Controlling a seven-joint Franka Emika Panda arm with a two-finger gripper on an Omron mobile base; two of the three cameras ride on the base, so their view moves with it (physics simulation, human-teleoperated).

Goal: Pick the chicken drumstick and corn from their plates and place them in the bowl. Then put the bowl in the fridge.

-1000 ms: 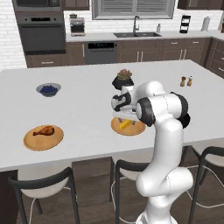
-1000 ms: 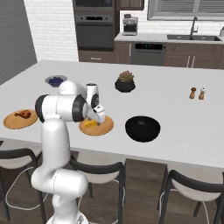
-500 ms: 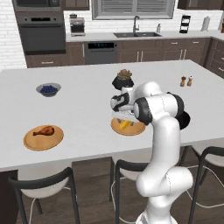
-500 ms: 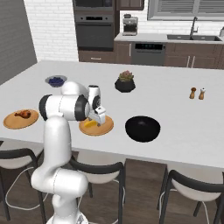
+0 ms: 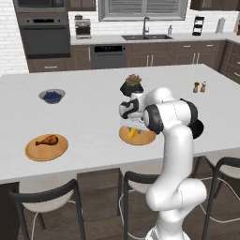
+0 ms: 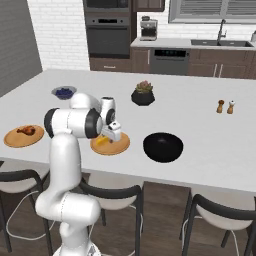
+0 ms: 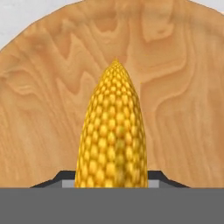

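now gripper point(image 7: 111, 183) down on corn point(image 7: 113, 131) on plate point(image 7: 175, 87), jaws flanking cob; grip unclear.

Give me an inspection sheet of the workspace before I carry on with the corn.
Surface: white island counter, nothing spilled.
Job's things: corn lies on the near plate; chicken drumstick on the other plate; bowl stands apart from both, nothing of the task in it; fridge not seen.
Clutter: black faceted pot with plant, wide black bowl, two small shakers.
Grippers: gripper low over the near plate, fingers on either side of the corn; grip cannot be confirmed.
Cables: nothing seen.
Surroundings: stools at the near edge, wall oven and sink behind.
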